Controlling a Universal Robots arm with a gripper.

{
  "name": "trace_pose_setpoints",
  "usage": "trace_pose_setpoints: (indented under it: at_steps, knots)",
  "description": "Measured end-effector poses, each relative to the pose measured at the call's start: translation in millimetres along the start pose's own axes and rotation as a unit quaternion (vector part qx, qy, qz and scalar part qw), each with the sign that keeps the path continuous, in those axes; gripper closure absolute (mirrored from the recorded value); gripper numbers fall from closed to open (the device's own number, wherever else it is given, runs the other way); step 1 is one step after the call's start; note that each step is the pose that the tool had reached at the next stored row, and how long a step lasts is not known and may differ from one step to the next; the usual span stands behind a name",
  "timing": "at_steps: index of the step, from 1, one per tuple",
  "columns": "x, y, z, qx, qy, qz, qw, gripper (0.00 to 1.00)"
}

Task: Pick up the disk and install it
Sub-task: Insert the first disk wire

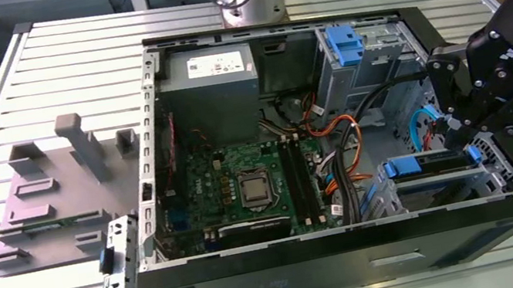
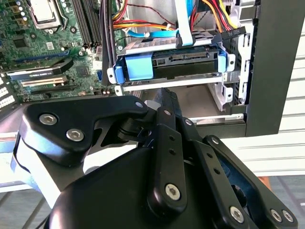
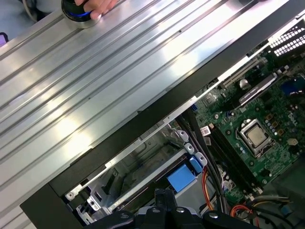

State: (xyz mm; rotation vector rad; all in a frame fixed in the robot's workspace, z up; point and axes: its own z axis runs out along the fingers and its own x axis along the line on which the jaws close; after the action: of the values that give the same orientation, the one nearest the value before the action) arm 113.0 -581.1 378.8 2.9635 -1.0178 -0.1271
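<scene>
Found the disk [image 2: 190, 64] seated in the drive cage [image 2: 230, 93] at a corner of the computer case [image 2: 276, 67]. Judged it stiff, dense and shock-sensitive, with slick metal faces, so best taken by its blue carrier handle [image 2: 138, 67]. Saw the gripper [image 2: 164, 95] just before that bay, fingers pinched together on nothing.

Disk [image 2: 186, 62]: dark drive body in blue plastic carrier, seated flat in upper slot of metal drive cage, just beyond fingertips [image 2: 164, 98], apart from them. Blue handle tab faces fingers; blue ribbon cable and black connector meet its far upper edge. In exterior view, disk [image 1: 427, 162] lies level, directly below fingers, at case corner.
</scene>
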Motion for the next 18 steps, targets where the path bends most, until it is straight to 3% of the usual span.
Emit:
trace_pose_setpoints:
  at_steps: [18]
  knots:
    - [0.0,0.0,0.1,-0.0007,0.0003,-0.009,0.99996,0.89]
